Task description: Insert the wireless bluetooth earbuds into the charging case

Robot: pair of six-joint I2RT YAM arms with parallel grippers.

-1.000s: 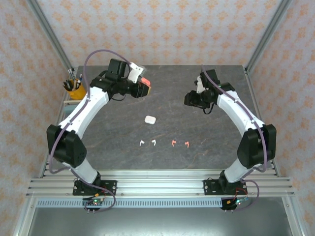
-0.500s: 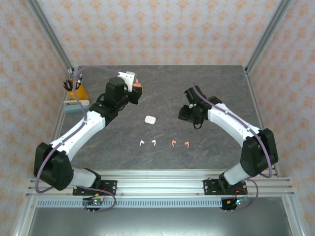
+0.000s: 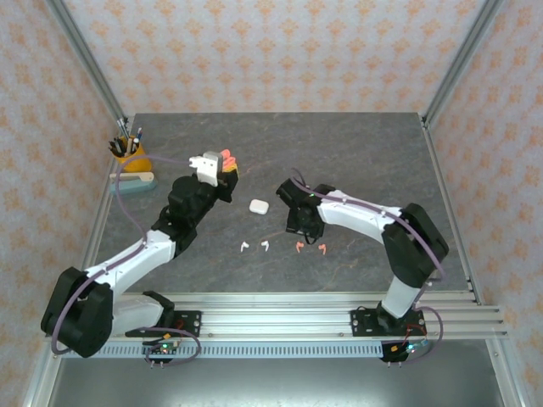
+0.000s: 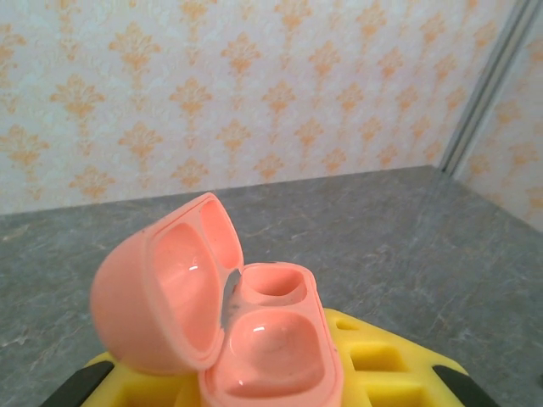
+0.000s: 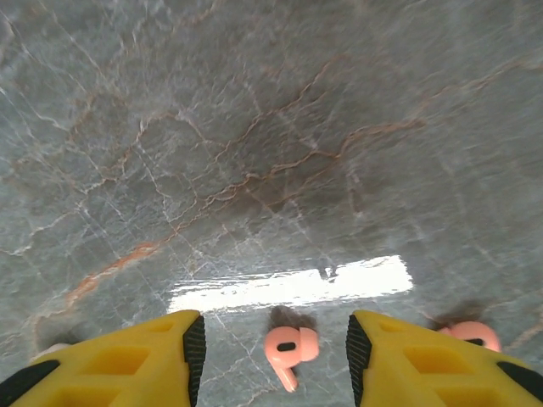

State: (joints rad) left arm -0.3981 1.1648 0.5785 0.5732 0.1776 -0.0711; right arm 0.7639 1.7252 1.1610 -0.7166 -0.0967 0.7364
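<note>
Right pincer (image 5: 271, 331) parted, empty, earbud (image 5: 288, 348) stem toward camera, left pincer (image 3: 226, 164) gripping pink case (image 4: 254, 331)

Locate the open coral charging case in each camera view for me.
Top external: coral case left of centre, at the left pincer tip.
Left wrist: lower centre, lid open, clamped between yellow fingers.
Shared landmark: the grey stone table, seen in all three views.

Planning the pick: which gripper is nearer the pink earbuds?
Right. The right gripper hovers over the pink earbuds; the left gripper holds the pink case, farther back-left.
</note>
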